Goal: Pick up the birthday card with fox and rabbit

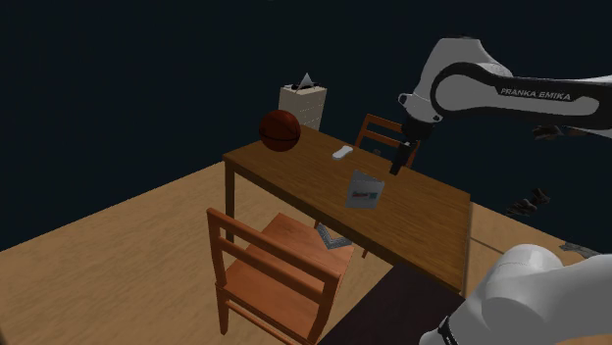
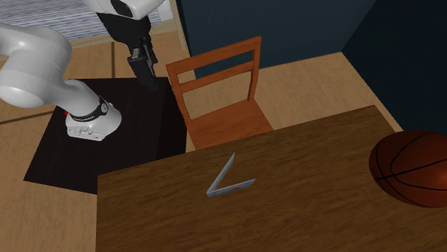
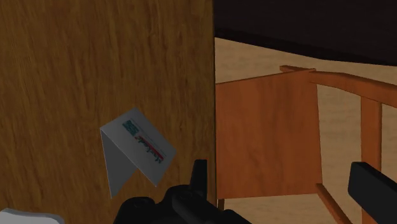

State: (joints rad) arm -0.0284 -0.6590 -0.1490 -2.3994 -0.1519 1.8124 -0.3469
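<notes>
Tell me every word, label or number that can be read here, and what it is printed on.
"FRANKA EMIKA": on the white arm, along its upper link, in the shoulder view.
Card: a green mark and a line of red print on its face, too blurred to read.
No other writing can be read.

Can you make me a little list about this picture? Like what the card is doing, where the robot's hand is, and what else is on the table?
card: folded birthday card, standing like a little tent on the table
gripper: gripper open, holding nothing, up in the air past the table's edge, over a chair
also on table: basketball, apart from the card
card picked up: not yet
</notes>
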